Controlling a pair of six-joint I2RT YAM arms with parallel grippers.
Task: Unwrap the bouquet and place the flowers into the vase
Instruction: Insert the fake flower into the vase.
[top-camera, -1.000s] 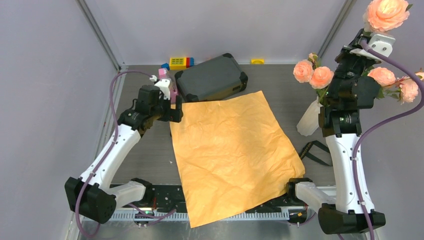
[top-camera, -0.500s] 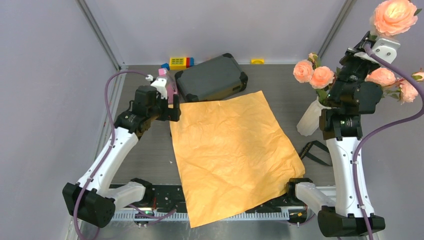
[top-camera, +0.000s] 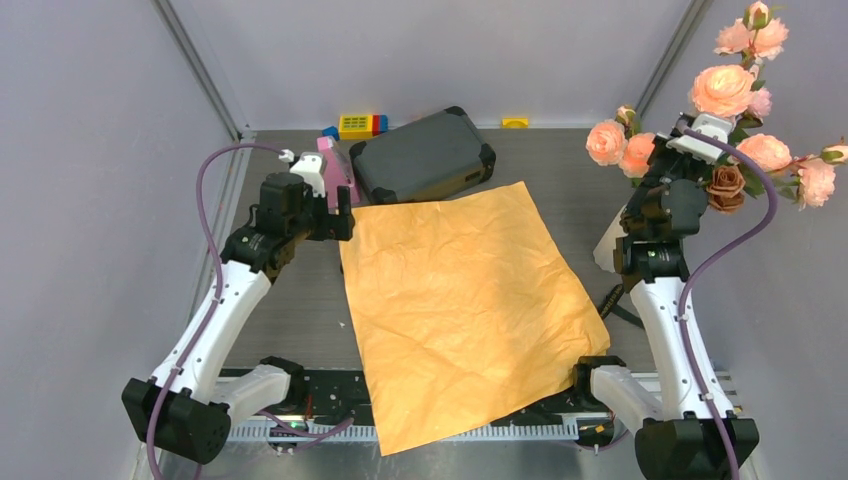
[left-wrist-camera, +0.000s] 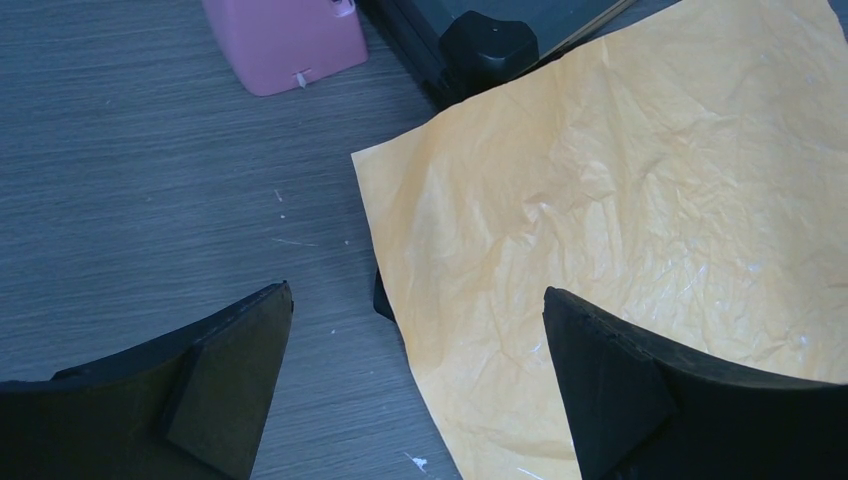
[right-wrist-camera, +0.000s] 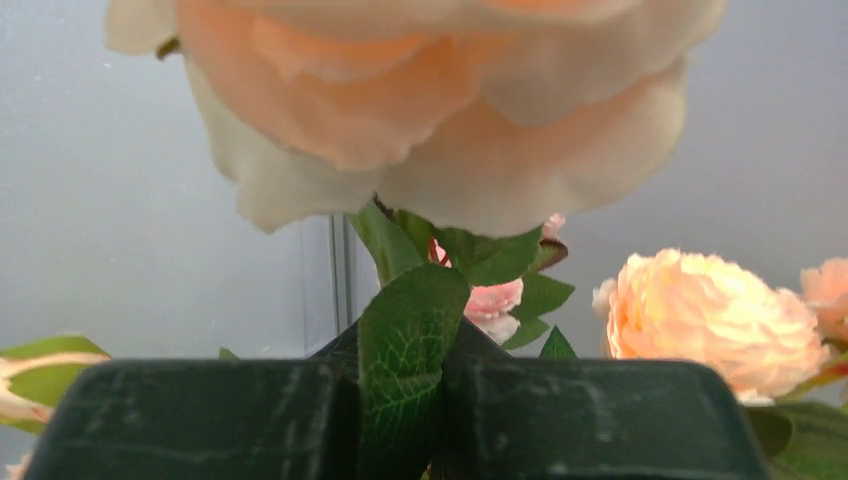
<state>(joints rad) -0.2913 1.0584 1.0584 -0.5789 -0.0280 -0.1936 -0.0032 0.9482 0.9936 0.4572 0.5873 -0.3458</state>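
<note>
Fingers on the right arm, the right fingers (right-wrist-camera: 400, 420), are squeezed almost shut on the bunch of pink and peach roses with green leaves and thin green stems (top-camera: 725, 92). In the right wrist view a green leaf is pinched between the 2 dark pads, and a big peach rose (right-wrist-camera: 440, 100) sits right above them. The blooms stand up above the right fingers. So the long way of the bunch runs up and down, and the stem ends should point down below the fingers.

The small white vase with the narrow body (top-camera: 610, 248) stands on the tabletop (left-wrist-camera: 150, 200), below the right fingers and a little to their left. The right arm hides its mouth, so I cannot tell if any stems are inside it yet. I think the next move needs the stem ends lined up over that mouth, then a straight push down.

The left fingers (left-wrist-camera: 415, 385) are spread wide open and hold nothing. They hang over a corner of the flat sheet of crinkled orange paper (top-camera: 460, 300), which lies spread out on the tabletop. The vase is well apart from them, so the right arm is nearer. A pink block (left-wrist-camera: 285, 40) and a black hard case (top-camera: 425, 155) lie just past the left fingers.
</note>
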